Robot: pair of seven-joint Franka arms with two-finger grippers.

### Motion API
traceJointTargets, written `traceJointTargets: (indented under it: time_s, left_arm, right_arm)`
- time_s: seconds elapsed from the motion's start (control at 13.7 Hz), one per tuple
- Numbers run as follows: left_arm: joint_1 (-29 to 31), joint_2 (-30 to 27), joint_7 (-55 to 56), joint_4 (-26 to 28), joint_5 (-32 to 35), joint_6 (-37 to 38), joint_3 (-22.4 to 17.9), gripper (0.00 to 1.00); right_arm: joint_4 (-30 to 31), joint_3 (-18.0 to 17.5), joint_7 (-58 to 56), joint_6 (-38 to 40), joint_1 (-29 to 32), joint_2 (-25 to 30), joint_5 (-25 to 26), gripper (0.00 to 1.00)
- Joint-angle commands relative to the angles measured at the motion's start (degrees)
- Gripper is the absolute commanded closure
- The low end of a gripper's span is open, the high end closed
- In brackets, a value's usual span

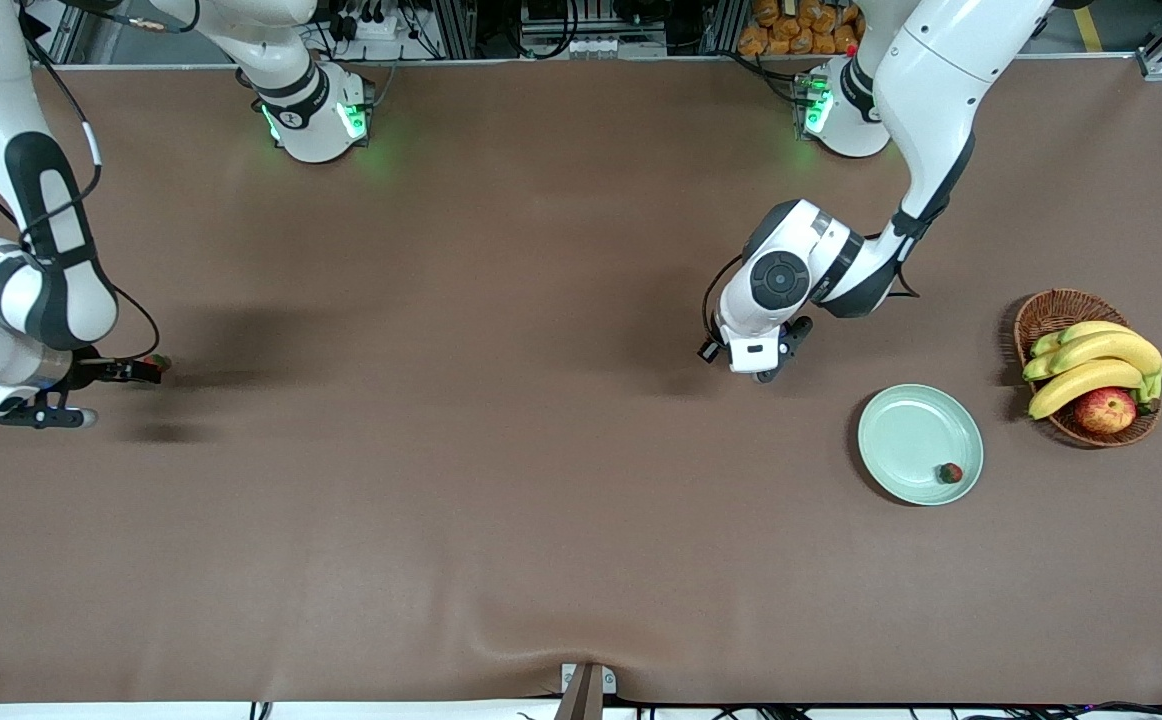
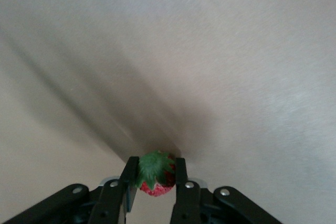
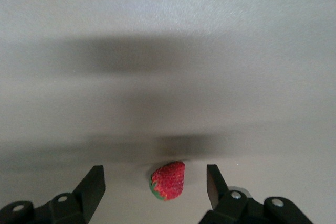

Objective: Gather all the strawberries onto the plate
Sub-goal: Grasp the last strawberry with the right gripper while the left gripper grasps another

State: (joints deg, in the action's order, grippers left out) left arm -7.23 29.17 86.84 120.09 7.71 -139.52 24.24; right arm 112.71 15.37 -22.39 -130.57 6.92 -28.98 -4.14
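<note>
At the right arm's end of the table, the right gripper (image 1: 146, 368) is held low over the brown table (image 1: 501, 480). In the right wrist view its fingers (image 3: 94, 184) are seen spread apart, and a strawberry (image 3: 168, 180) is seen lying on the table between them, touched by neither. In the front view only a small red spot (image 1: 163, 361) is made out at the gripper's tip.

Toward the left arm's end, the left gripper (image 1: 769, 372) is held over bare table, near the plate (image 1: 906, 430) and not above it. In the left wrist view its fingers (image 2: 181, 179) are seen clamped on a second strawberry (image 2: 155, 178), whose green cap is turned toward the camera.

The pale green plate is set on the table beside the wicker basket (image 1: 1051, 315), nearer to the front camera than the basket. A third strawberry (image 1: 951, 473) is seen lying in the plate, close to the rim on its near side.

In the basket, a bunch of bananas (image 1: 1091, 362) and an apple (image 1: 1104, 410) are held.
</note>
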Motion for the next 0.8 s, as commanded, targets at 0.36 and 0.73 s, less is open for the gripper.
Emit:
traceJointTargets:
  time_s: [0.36, 0.73]
  left_arm:
    - [7.4, -3.5, -11.0, -12.4, 2.0, 12.7, -0.6, 1.00]
    - [17.4, -1.8, -30.0, -14.5, 11.8, 15.3, -0.7, 1.00]
  right_arm:
    - [5.2, -0.5, -6.6, -2.9, 1.8, -0.3, 0.9, 0.25]
    - [5.0, -0.5, -6.7, -2.9, 2.2, -0.2, 1.1, 0.96]
